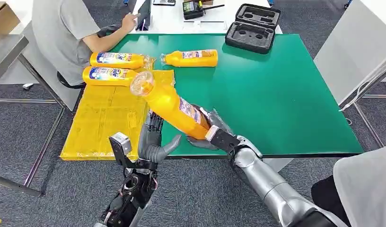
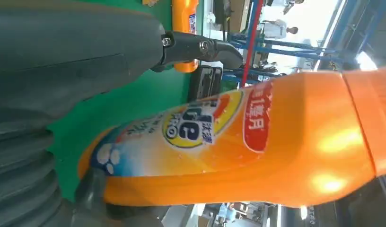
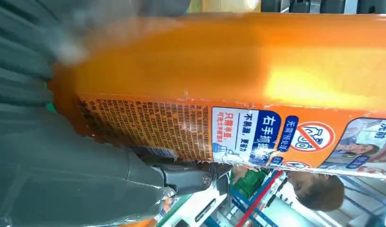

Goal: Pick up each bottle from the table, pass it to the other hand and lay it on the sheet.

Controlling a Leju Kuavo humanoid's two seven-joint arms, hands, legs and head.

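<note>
My right hand (image 1: 211, 131) gripped the tilted orange bottle (image 1: 174, 105); my left hand (image 1: 153, 142) waited beside it, fingers (image 1: 153, 124) spread, above the worktop (image 1: 276, 94) edge.

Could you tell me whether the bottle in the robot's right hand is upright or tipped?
Tipped: the held bottle slants, base in the right hand, cap end raised toward the yellow sheet.
</note>
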